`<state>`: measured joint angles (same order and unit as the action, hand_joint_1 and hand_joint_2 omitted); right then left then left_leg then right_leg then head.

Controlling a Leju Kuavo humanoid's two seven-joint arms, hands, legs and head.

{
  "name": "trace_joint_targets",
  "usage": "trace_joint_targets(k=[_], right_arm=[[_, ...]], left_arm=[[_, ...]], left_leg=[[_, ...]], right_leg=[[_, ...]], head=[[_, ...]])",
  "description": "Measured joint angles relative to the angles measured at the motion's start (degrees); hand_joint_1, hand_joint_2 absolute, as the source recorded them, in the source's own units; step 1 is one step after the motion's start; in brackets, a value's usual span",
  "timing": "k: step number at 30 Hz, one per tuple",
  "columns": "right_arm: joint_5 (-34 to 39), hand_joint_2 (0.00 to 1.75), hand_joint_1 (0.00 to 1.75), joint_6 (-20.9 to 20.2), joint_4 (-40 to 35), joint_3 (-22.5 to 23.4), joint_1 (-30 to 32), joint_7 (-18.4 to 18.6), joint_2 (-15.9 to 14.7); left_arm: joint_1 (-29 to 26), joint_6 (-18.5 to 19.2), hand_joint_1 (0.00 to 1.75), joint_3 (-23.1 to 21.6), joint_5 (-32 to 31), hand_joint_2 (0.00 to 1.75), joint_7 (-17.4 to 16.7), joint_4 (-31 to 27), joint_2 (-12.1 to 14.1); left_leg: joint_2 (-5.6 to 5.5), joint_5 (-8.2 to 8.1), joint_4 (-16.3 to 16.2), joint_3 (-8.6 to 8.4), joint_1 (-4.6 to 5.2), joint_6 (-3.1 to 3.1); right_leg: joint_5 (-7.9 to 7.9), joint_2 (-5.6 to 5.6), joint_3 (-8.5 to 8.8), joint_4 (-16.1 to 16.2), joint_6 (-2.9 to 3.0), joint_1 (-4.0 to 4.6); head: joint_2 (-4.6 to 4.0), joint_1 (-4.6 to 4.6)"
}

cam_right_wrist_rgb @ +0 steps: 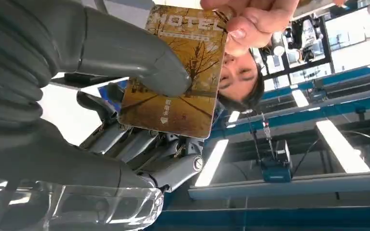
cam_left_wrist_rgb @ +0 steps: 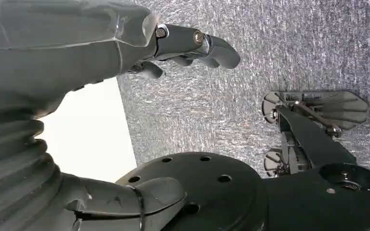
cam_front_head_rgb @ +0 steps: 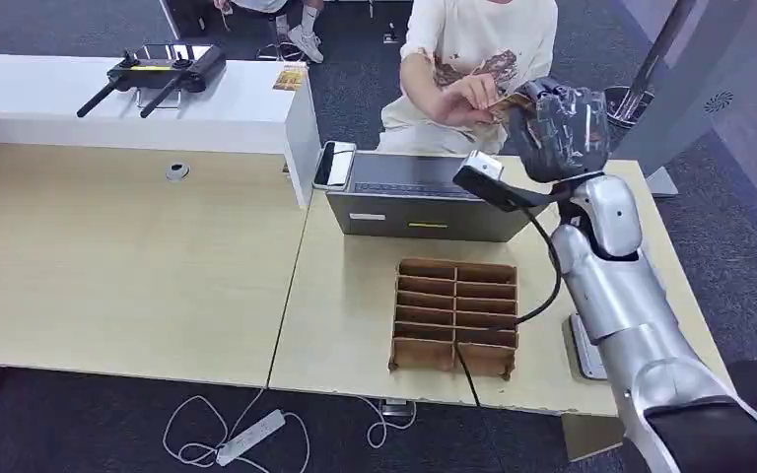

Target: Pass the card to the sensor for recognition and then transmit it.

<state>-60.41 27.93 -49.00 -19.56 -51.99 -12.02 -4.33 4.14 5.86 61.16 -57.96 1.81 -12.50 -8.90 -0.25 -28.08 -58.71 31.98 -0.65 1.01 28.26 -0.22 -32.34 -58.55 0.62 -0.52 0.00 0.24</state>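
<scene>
Both hands on your card (cam_right_wrist_rgb: pixel 178 72): right hand (cam_right_wrist_rgb: pixel 125 96) fingers clamped it, person's hand (cam_right_wrist_rgb: pixel 250 19) gripped its edge; left hand (cam_left_wrist_rgb: pixel 125 53) fingers apart.

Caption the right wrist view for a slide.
Right hand pinches a hotel card while a person's hand grips its far edge.

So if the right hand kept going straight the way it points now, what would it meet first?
Most likely the person's hand, already pinching the far edge of the card that the right hand holds; the person's torso sits just beyond, though depth is hard to judge.

Right hand's thumb (cam_right_wrist_rgb: pixel 139 62) hides part of card (cam_right_wrist_rgb: pixel 183 91).
</scene>
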Motion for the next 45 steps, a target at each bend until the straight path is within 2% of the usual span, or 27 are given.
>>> trace_joint_targets(k=[7,11,13,15,16,21,26,30,34,39,45], right_arm=[[4.05,1.75,1.75,1.16,0.52,0.92,0.26,-1.70,0.00],[13.06,1.75,1.75,-1.80,-0.41,3.47,1.23,-4.77,0.00],[20.36,1.75,1.75,-5.62,-1.29,5.27,1.94,-6.57,-0.02],[30.00,1.75,1.75,-12.16,-2.16,7.88,2.49,-8.21,-0.44],[32.66,1.75,1.75,-14.05,-2.47,8.98,2.71,-8.68,-0.57],[43.22,1.75,1.75,-23.60,-2.91,12.99,3.15,-10.17,-2.41],[53.88,1.75,1.75,-32.95,-2.82,16.57,4.13,-12.24,-6.06],[61.54,1.75,1.75,-39.43,-2.73,18.31,5.78,-12.09,-8.75],[66.64,1.75,1.75,-43.78,-2.43,19.15,7.43,-10.71,-11.23],[70.44,1.75,1.75,-46.53,-0.60,19.19,8.21,-8.00,-14.88],[73.83,1.75,1.75,-50.38,2.06,19.19,9.64,-6.95,-18.93]], left_arm=[[-0.01,0.07,0.00,0.02,-0.09,1.75,0.31,0.00,0.04],[-0.02,0.02,0.00,0.02,-0.07,1.75,0.31,0.00,0.02],[-0.03,-0.09,0.00,0.02,-0.09,1.75,0.31,0.00,0.02],[-0.07,-0.09,0.00,0.04,-0.07,1.75,0.48,0.00,0.02],[-0.08,-0.09,0.00,0.07,-0.07,1.75,0.48,0.00,0.02],[-0.18,-0.26,0.00,0.37,-0.05,1.75,0.48,0.00,0.02],[-0.40,-0.46,0.00,0.90,0.00,1.75,0.41,0.00,0.13],[-0.52,-0.48,0.00,1.12,-0.15,1.75,0.18,0.00,0.18],[-0.62,-0.48,0.00,1.25,-0.26,1.75,-0.15,0.00,0.24],[-0.75,-0.55,0.00,1.42,-0.26,1.75,-0.48,0.00,0.37],[-0.76,-0.61,0.00,1.51,-0.24,1.75,-0.85,0.00,0.42]], left_leg=[[0.00,0.00,0.00,0.00,0.00,0.00],[0.00,0.00,0.00,0.01,0.00,0.00],[0.00,0.00,-0.01,0.00,0.00,0.00],[0.00,0.00,-0.01,0.01,0.01,0.00],[-0.01,0.00,-0.01,0.02,0.01,0.00],[-0.01,0.00,-0.03,0.03,0.01,0.00],[-0.04,-0.01,-0.04,0.06,0.00,-0.01],[-0.03,-0.02,-0.04,0.06,0.00,-0.02],[-0.04,-0.02,-0.04,0.07,0.00,-0.03],[-0.03,-0.02,-0.04,0.07,0.00,-0.03],[-0.04,-0.03,-0.04,0.10,0.01,-0.03]], right_leg=[[0.00,0.00,-0.01,0.00,0.00,0.00],[0.00,0.00,-0.02,0.01,0.00,0.00],[0.00,0.00,-0.02,0.02,0.00,0.00],[0.00,0.00,-0.02,0.02,0.00,-0.01],[0.00,-0.01,-0.02,0.02,0.00,-0.01],[-0.01,-0.01,-0.03,0.04,-0.01,-0.01],[-0.02,-0.04,-0.04,0.07,-0.03,-0.01],[-0.02,-0.03,-0.04,0.08,-0.03,-0.01],[-0.02,-0.03,-0.06,0.08,-0.03,-0.01],[-0.02,-0.03,-0.06,0.08,-0.03,-0.01],[-0.02,-0.04,-0.07,0.09,-0.03,-0.01]], head=[[0.00,0.00],[0.00,0.00],[0.00,0.00],[0.00,0.00],[0.00,0.02],[0.00,0.00],[0.00,0.02],[0.00,0.02],[0.00,0.02],[0.00,0.02],[0.00,0.00]])
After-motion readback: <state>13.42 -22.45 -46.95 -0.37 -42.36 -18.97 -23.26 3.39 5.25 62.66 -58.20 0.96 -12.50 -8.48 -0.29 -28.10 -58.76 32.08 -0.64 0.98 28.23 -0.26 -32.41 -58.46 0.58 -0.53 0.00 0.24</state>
